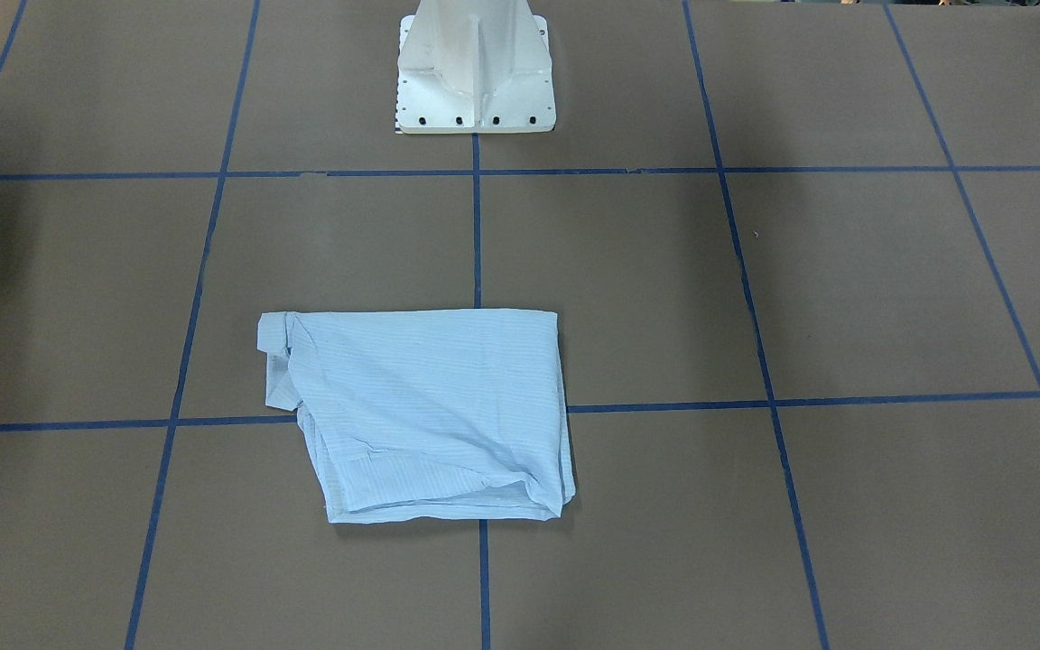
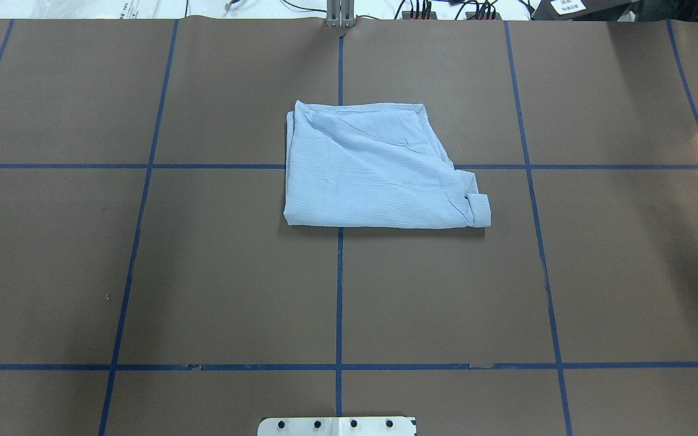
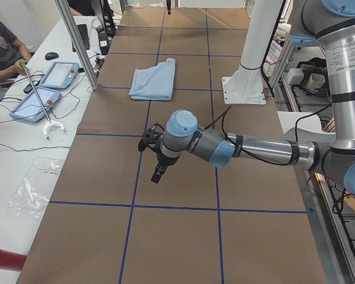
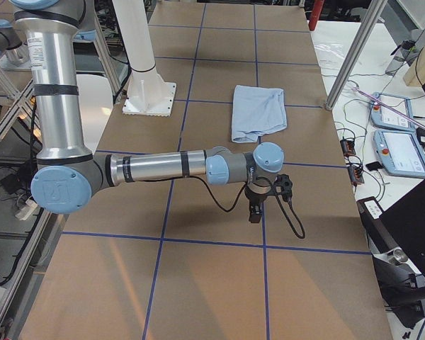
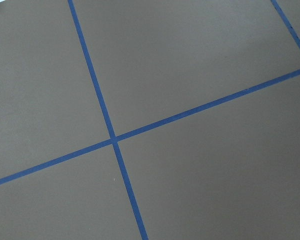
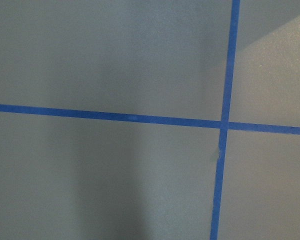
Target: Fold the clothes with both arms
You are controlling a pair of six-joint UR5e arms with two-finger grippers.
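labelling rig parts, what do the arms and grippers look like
The left arm and the right arm are silver-grey tubes with pale blue joint caps, black bands and loose black cables. The left gripper and right gripper are black, two-fingered.

pale blue striped shirt (image 2: pixel 373 181), brown blue-gridded table (image 2: pixel 203 272)

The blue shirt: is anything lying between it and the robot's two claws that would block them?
Nothing visible does. The shirt lies folded on the brown table; only its paper cover and blue tape lines lie between it and the left gripper and right gripper, which hang over the table towards opposite ends.
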